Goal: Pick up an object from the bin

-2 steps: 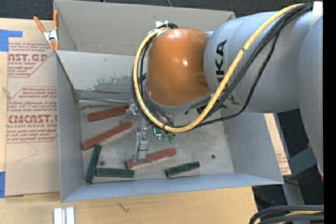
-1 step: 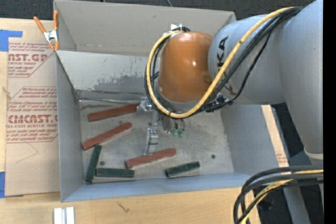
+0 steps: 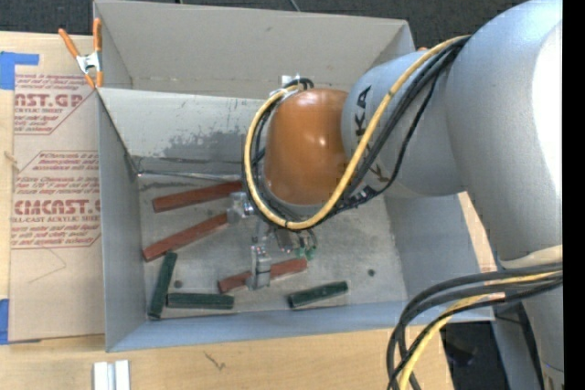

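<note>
The claw [image 3: 262, 268] is seen directly over the middle of a short red-brown stick [image 3: 292, 268]; whether it is clenched or released cannot be told.

Rust-red and dark green on grey.
My grey metal bin [image 3: 119, 224] shows dark scuff streaks; flat rust-red sticks [image 3: 196, 195], flat dark green sticks [image 3: 318, 294]; yellow and black cables [image 3: 250, 151] ring my glossy orange wrist dome [image 3: 306, 146].

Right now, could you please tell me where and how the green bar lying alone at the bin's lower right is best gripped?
Probably grip the green bar at its middle, coming from straight above and closing across its narrow width. It lies flat and long, apart from the other bars, with bare floor around it.
</note>
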